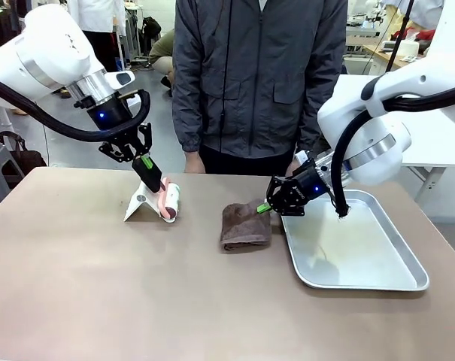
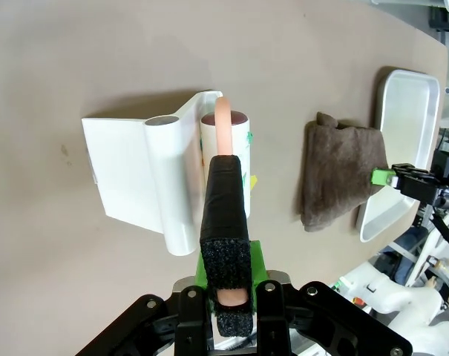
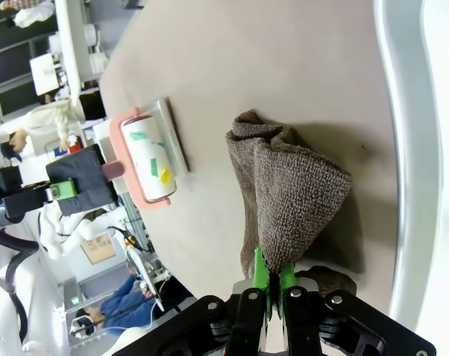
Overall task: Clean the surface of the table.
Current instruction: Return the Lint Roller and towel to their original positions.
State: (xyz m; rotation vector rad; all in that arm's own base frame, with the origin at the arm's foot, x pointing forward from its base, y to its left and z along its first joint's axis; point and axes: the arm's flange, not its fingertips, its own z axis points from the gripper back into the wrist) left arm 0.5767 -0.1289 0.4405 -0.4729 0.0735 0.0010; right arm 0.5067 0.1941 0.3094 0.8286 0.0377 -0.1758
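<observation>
The brownish table [image 1: 99,293] carries a lint roller [image 1: 170,201] with a pink frame and a black foam handle. My left gripper [image 1: 147,169] is shut on that handle, and the white roll rests against its white stand [image 1: 139,204]. In the left wrist view the handle [image 2: 225,215] runs up between my fingers to the roll [image 2: 228,141]. A brown towel [image 1: 245,226] lies mid-table. My right gripper [image 1: 265,207] is shut on its far right corner, lifting the cloth [image 3: 291,185] into a peak beside the tray.
A shiny metal tray [image 1: 407,256] lies at the right, its left rim next to the towel. A person in a grey jacket [image 1: 261,75] stands at the far edge. The near half of the table is bare.
</observation>
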